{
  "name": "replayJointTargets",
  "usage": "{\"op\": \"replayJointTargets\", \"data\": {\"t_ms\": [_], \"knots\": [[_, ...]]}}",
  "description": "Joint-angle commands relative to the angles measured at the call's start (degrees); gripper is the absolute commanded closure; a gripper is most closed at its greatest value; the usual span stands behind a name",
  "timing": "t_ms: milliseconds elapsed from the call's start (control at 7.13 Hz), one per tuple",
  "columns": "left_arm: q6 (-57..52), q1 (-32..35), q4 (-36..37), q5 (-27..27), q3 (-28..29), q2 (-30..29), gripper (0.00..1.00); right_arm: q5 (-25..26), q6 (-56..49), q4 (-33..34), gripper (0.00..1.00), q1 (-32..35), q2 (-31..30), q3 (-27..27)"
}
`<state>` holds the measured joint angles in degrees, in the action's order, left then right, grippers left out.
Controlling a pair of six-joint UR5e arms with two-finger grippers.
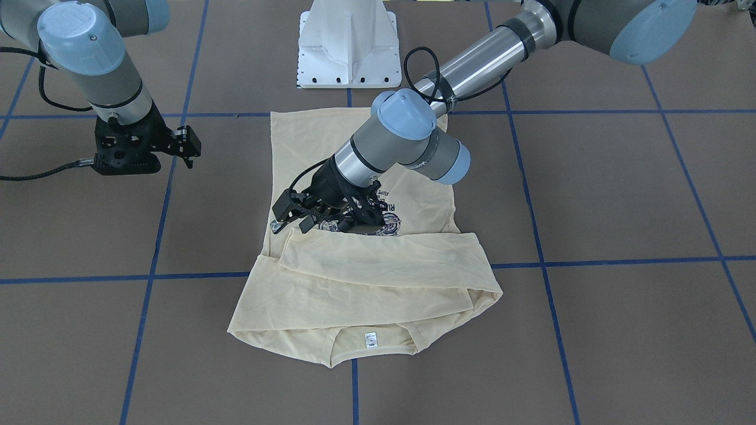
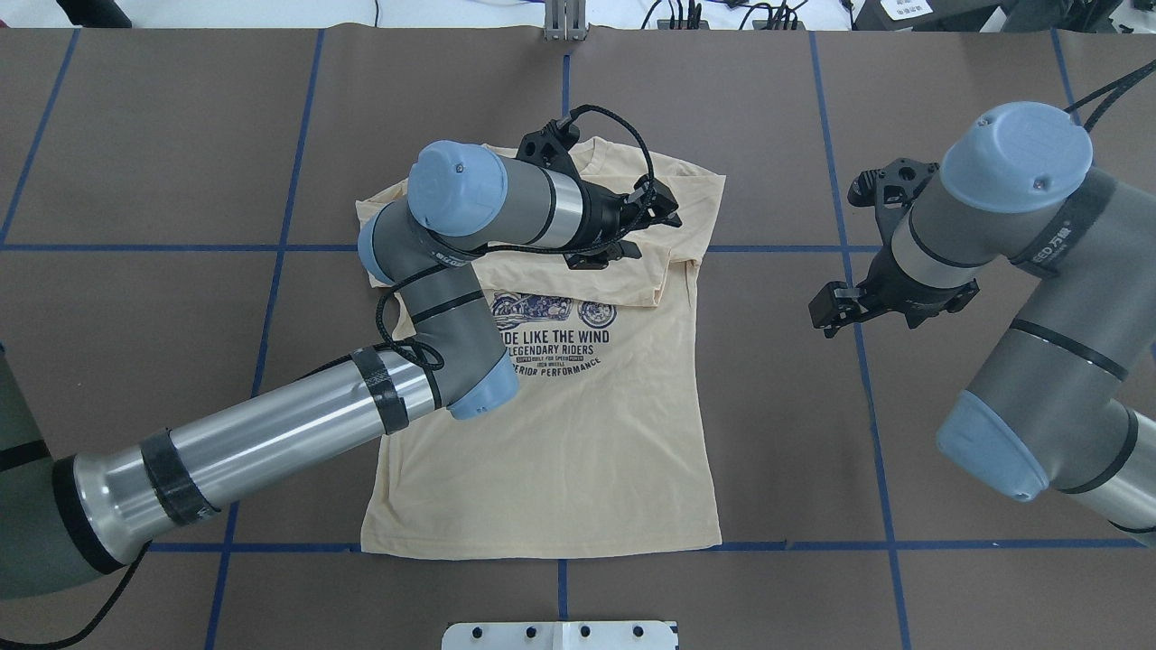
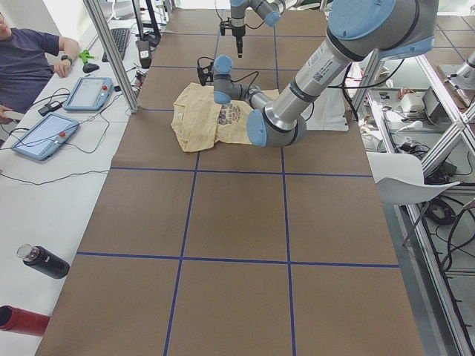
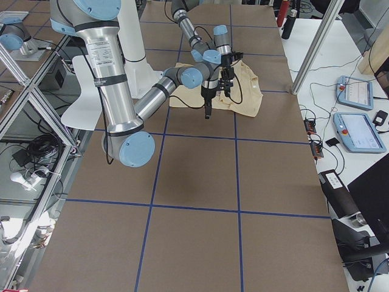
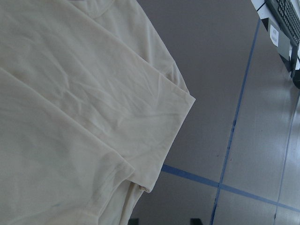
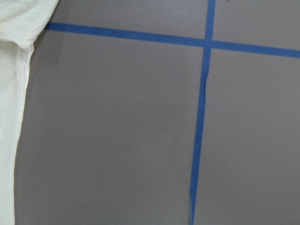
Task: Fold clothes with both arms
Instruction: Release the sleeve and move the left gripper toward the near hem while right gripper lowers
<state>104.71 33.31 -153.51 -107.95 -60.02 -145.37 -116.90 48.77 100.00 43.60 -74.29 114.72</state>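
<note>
Brown matte desk [image 1: 590, 177] with a blue tape grid, operator tablets off along the far edge in the side view. The shirt [image 2: 587, 451] lies flat mid-desk, print [image 2: 551, 338] up, hem toward the robot base and collar at the far end. Both long sleeves are folded across the chest, so the top sleeve [image 1: 378, 254] makes a band just beyond the print.

The left gripper [image 1: 293, 219] hovers low over that band near its right end. Its jaws are spread and nothing sits between them in the wrist view. The right gripper [image 1: 188, 147] hangs over bare desk to the right of the shirt, clear of the cloth and carrying nothing. From these angles I can tell its jaws are wide apart.

What worries me:
- The fabric is thin, limp and a bit crinkled. A pinch here could grab only the top sleeve and not the body layer, and lifting that would pull the sleeve fold open.
- Go too deep and I'd bunch several layers and drag the whole shirt across the smooth desk.
- The right arm has further to travel. If the two sides lift unevenly, the fold comes out skewed.
- The far left shoulder already bulges out past the body line, so the stack isn't square to start with.

The neck label [image 1: 370, 339] is a small stiff white tab, the only crisp thing on the shirt.
</note>
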Motion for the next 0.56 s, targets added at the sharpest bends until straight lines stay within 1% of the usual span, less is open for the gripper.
{"op": "replayJointTargets", "data": {"t_ms": [0, 140, 421], "knots": [[-0.3, 1.0, 1.0, -5.4, -5.4, 4.7, 0.0, -2.9, 0.2, -3.3, 0.0, 0.0, -0.1, -0.6], [-0.3, 2.4, 3.2, -8.4, -12.7, 10.6, 0.0, -2.6, 4.3, -3.7, 0.0, -1.2, 0.0, 0.1], [-2.1, 4.8, 14.4, -11.1, -26.6, 18.6, 0.0, -0.3, 15.3, -13.0, 0.0, -6.6, -1.1, 0.7]]}}
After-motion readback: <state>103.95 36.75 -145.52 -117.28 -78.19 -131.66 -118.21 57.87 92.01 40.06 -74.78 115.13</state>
